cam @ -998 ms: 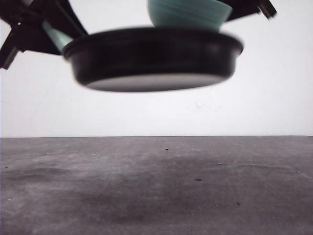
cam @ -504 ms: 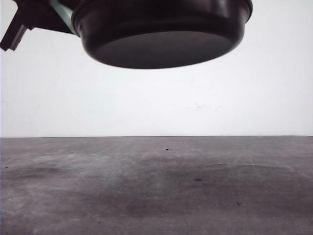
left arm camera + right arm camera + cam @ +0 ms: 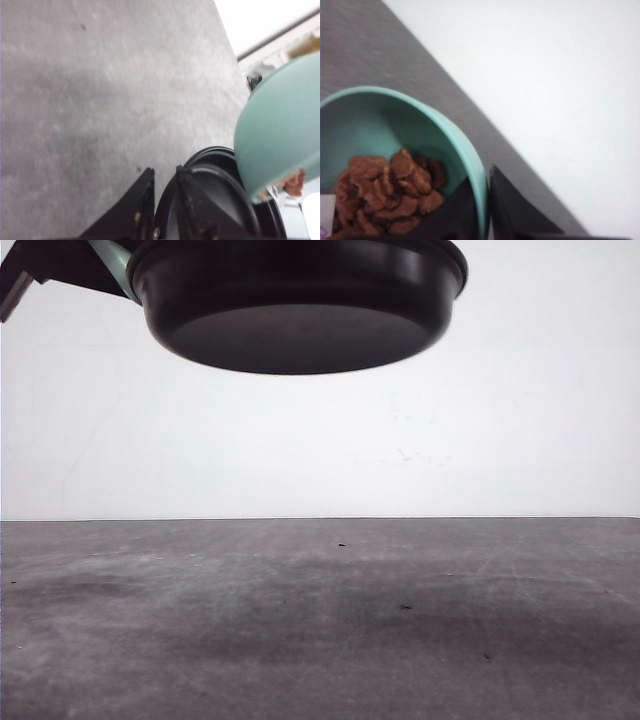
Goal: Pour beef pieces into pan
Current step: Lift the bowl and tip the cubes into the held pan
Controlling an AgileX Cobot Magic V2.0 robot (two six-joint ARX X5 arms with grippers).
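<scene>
The black pan hangs high over the table, its underside facing the front view, its mint-green handle running to the upper left. My left gripper is shut on the pan at its rim near the handle. A teal bowl hovers tilted right above the pan's inside, with one of the beef pieces showing at its lip. My right gripper is shut on the bowl's rim, one finger inside, one outside. The beef pieces are heaped in the bowl's low side.
The grey table stretches wide beneath both arms, with only small dark specks on it. A white wall stands behind its far edge.
In the front view the pan has risen and drifted left. The teal bowl and the right gripper above it have passed out of the top of that view.
</scene>
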